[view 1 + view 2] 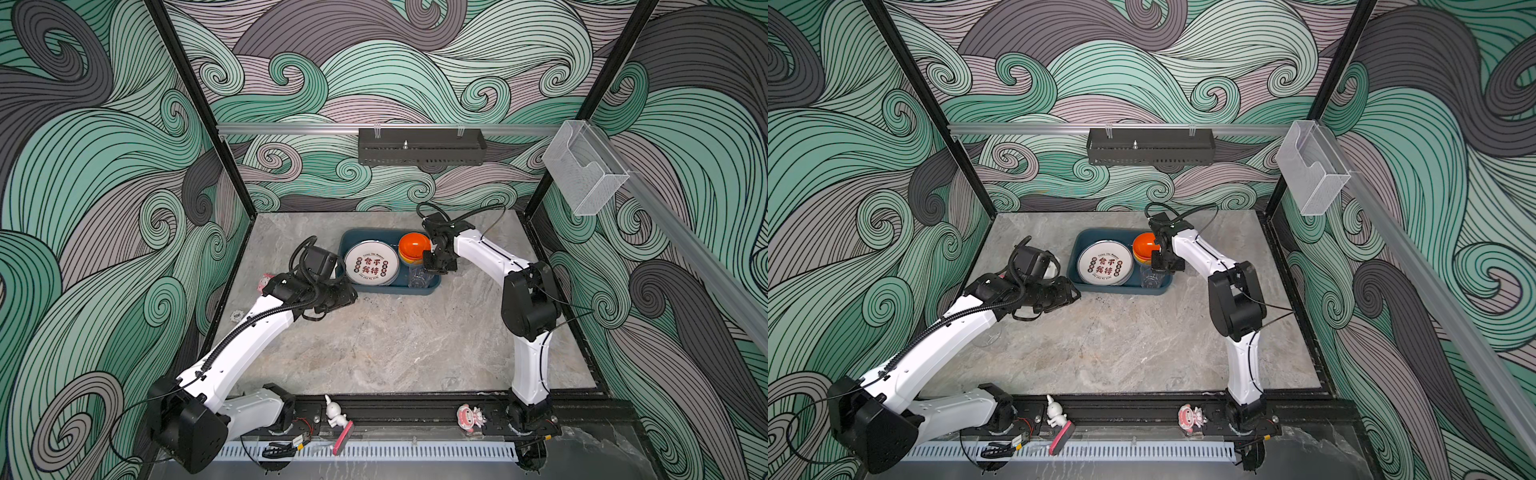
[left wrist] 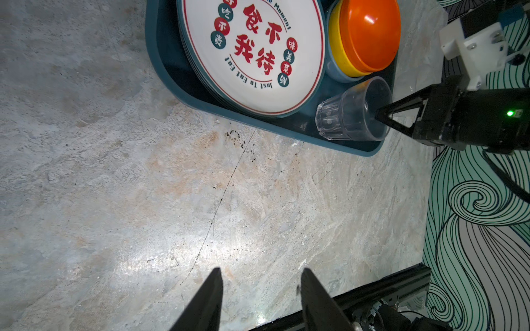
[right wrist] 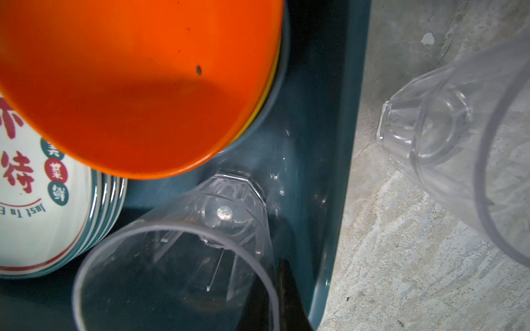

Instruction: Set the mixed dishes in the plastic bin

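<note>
Under right claw (image 2: 378,114) | tumbler (image 2: 347,114) upright in bin (image 2: 152,51) corner, axis vertical | claw clamped on its rim | left claw (image 2: 261,270) apart, farther

Layout-wise, in a top view: bin (image 1: 390,289) sits at 12 o'clock on the table (image 1: 395,349). Inside it, plates (image 1: 371,264) stacked at 9 o'clock, bowls (image 1: 413,245) stacked at 2, tumbler (image 1: 417,277) at 4, just beside both stacks.
</note>
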You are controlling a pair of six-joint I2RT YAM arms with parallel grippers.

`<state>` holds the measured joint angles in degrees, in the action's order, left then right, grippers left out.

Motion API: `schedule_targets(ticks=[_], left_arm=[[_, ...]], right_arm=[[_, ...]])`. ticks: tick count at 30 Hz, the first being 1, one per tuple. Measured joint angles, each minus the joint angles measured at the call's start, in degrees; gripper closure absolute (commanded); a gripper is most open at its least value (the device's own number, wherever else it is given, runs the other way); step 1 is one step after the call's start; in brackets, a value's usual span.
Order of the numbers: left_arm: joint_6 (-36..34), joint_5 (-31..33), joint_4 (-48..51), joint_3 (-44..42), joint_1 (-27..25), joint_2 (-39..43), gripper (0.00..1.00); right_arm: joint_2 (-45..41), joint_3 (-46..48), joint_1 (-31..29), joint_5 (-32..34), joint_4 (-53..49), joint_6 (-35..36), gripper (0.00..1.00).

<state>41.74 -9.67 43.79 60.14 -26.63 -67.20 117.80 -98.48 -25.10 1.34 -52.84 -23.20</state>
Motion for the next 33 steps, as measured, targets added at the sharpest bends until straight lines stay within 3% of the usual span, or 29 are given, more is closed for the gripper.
schedule_targets(ticks=[5, 14, 24, 29, 33], left_arm=[[0.26, 0.0, 0.04, -0.44, 0.11, 0.46, 0.52], [0.46, 0.48, 0.5, -0.87, 0.44, 2.91, 0.52], [0.46, 4.07, 5.18, -1.14, 1.95, 6.67, 0.51], [1.75, 7.15, 8.92, -1.53, 4.5, 8.96, 0.37], [4.39, 9.11, 11.47, -3.76, 9.66, 11.58, 0.34]], right_arm=[[0.0, 0.17, 0.0, -0.04, 0.37, -0.46, 0.79], [-1.53, 0.94, 0.0, -0.22, 0.33, -0.92, 0.73], [-11.93, 3.43, -0.02, -0.17, 0.46, -0.94, 0.7], [-17.57, 7.15, -0.37, -1.38, 1.75, -1.01, 0.7], [-21.62, 11.19, -1.03, -2.91, 3.37, -1.25, 0.69]])
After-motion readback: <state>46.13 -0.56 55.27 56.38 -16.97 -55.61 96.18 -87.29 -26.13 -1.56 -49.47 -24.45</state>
